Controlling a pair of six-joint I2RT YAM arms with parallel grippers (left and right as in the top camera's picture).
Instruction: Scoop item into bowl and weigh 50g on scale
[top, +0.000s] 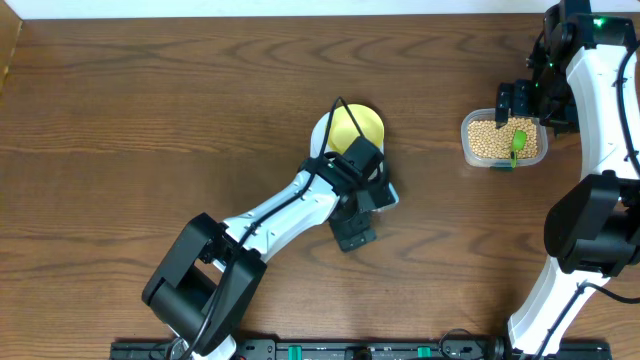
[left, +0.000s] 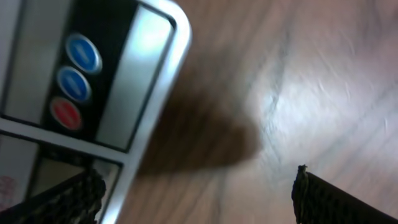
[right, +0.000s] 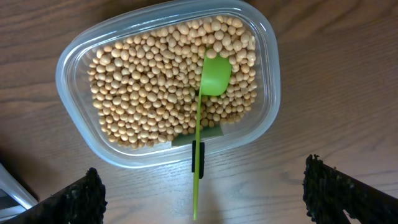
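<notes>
left gripper (left: 198, 198) standing wide apart; holding nothing over scale (left: 149, 59) | right gripper (right: 204, 194) standing wide apart; hanging empty above beans (right: 146, 87)

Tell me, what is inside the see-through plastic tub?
Lots of small round tan beans fill the clear rounded plastic tub. A green plastic scoop lies on them, its handle poking over the rim. The beans hide the tub's bottom.

Left arm (top: 285, 210): white shells, black joints, black cable (top: 333, 115) | Right arm (top: 600, 95): white shells, black joints, green light (top: 598, 22) | Pads (right: 333, 190): black, ridged, both wrists
</notes>
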